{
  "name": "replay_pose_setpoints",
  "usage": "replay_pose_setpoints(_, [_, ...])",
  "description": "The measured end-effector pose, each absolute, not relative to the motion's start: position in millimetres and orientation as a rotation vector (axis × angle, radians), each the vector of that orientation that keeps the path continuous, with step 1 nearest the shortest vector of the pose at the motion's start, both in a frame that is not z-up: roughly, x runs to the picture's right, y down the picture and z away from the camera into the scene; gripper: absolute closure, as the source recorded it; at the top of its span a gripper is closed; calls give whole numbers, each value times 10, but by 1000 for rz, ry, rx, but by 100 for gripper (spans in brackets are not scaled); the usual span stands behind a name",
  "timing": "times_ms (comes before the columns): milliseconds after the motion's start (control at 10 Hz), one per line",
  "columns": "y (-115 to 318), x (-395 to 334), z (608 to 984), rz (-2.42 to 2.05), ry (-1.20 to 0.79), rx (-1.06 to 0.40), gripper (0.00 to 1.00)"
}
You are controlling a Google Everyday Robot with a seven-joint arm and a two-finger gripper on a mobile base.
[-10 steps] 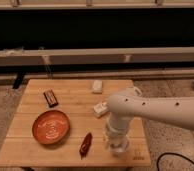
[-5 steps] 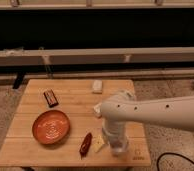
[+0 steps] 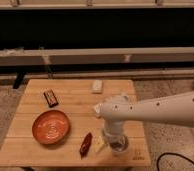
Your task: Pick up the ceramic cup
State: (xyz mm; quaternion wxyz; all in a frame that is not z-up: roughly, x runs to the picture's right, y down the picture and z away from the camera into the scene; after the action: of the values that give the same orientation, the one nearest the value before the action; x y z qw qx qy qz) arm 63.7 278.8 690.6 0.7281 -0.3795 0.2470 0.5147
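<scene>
The robot arm (image 3: 155,110) is white with small dark dots. Its pale grey gripper (image 3: 117,144) is low over the front right of the light brown wooden table (image 3: 70,107). The round bowl (image 3: 50,126) is orange-brown with a pale swirl inside. The small long packet (image 3: 85,143) is dark red. The flat bar (image 3: 50,97) is dark brown. The little box (image 3: 97,86) is white.

Wooden table (image 3: 70,102), orange bowl (image 3: 50,126) at its front left, dark packet (image 3: 51,97) behind the bowl, white box (image 3: 97,86) far right of it, red packet (image 3: 85,144) just right of bowl.
</scene>
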Motion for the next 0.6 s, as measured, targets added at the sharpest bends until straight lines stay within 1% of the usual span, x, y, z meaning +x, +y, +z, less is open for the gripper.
replay_pose_setpoints(100, [2834, 608, 6952, 1116, 558, -849, 21])
replay_pose_setpoints(200, [2825, 612, 6968, 1113, 556, -852, 26])
replay_pose_setpoints(500, [2641, 590, 6862, 1108, 538, -841, 55])
replay_pose_setpoints(600, [2615, 588, 6849, 1106, 537, -842, 63])
